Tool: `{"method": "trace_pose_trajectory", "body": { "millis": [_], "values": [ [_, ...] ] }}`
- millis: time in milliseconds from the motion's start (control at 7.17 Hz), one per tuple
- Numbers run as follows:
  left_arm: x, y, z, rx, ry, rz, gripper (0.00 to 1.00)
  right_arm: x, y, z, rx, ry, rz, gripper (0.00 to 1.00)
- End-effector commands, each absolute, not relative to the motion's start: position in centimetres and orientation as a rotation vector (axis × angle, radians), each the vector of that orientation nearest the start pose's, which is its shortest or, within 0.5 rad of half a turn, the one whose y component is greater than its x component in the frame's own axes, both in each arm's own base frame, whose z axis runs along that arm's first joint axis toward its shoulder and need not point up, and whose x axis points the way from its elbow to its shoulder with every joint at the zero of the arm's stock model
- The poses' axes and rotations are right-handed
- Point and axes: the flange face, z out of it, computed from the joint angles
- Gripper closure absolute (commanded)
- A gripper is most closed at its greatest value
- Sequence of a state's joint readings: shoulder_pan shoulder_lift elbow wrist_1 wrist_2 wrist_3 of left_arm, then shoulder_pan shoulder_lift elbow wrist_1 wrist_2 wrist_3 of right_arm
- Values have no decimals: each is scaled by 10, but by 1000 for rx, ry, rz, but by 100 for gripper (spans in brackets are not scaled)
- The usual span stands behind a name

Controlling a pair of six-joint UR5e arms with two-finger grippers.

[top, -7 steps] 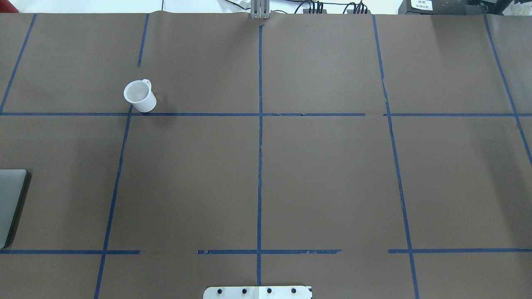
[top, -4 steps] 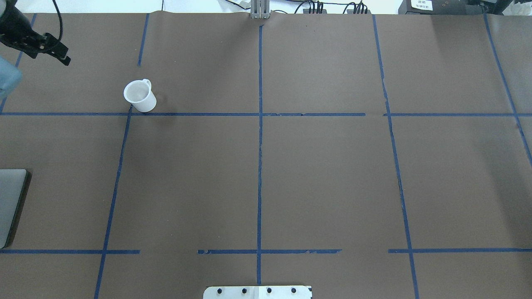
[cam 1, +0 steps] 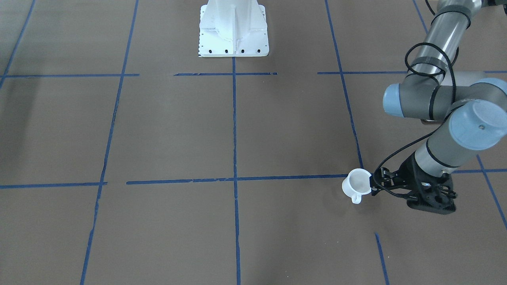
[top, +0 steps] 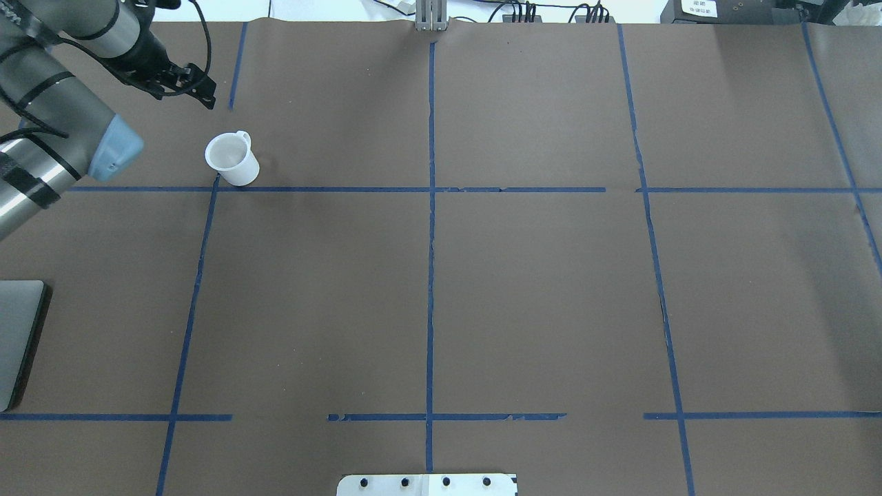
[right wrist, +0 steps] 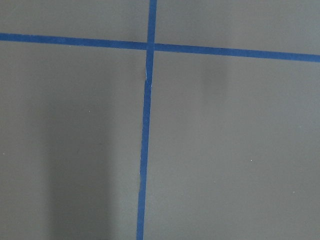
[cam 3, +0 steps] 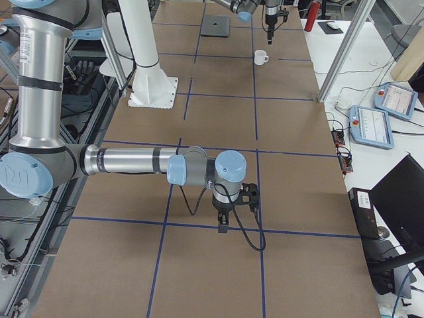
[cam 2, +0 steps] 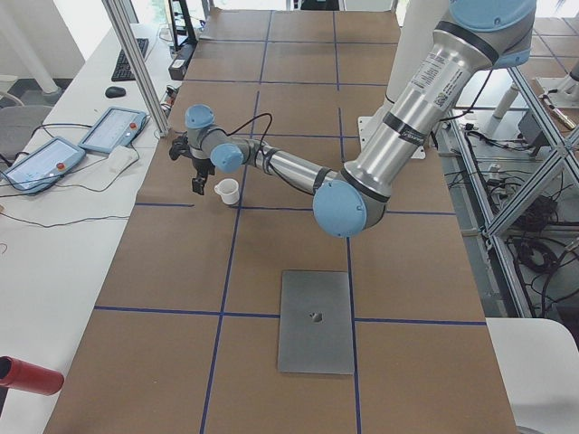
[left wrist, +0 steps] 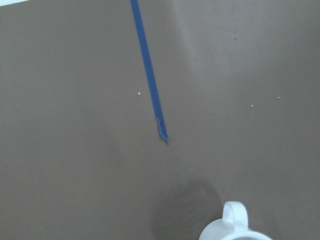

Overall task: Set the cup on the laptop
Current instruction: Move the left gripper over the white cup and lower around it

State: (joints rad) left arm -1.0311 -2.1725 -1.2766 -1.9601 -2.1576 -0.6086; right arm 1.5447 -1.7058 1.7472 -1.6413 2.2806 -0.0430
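The small white cup (top: 232,159) stands upright on the brown table, handle toward the far side; it also shows in the front view (cam 1: 357,185) and the left side view (cam 2: 227,190). Its handle (left wrist: 235,217) shows at the bottom edge of the left wrist view. My left gripper (top: 204,98) hangs above the table just beyond and left of the cup, apart from it, and is open and empty. The silver-grey laptop (cam 2: 315,321) lies closed near the table's left end, cut off at the overhead view's edge (top: 17,337). My right gripper (cam 3: 222,226) hangs low over bare table far away; it is empty, but I cannot tell whether it is open or closed.
Blue tape lines (top: 431,207) divide the brown table cover. The white robot base (cam 1: 233,27) stands at the near middle edge. A metal post (cam 2: 136,63), teach pendants (cam 2: 113,129) and a red object (cam 2: 27,375) sit on the side bench.
My left arm has come in from the left edge and moved right, toward the cup. The cup and laptop have not moved.
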Motion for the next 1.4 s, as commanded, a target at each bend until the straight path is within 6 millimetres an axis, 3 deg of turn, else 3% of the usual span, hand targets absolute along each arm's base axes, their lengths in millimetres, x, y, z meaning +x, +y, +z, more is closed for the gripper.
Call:
{"method": "trace_pose_trajectory", "body": {
  "millis": [0,419,698,837,977,1116,1256],
  "values": [
    [365,-661,386,221,865,128,1,57,-434,646,-22,-710,-56,0],
    [394,-658,404,244,815,122,2,57,-434,646,-22,-710,-56,0],
    [402,-665,431,241,812,124,4,57,-434,646,-22,-710,-56,0],
    [404,-665,432,236,812,125,9,57,-434,646,-22,-710,-56,0],
    [407,-663,435,226,810,126,19,57,-434,646,-22,-710,-56,0],
    [407,-663,438,213,810,126,41,57,-434,646,-22,-710,-56,0],
    [407,-663,438,209,809,125,73,57,-434,646,-22,-710,-56,0]
  ]
}}
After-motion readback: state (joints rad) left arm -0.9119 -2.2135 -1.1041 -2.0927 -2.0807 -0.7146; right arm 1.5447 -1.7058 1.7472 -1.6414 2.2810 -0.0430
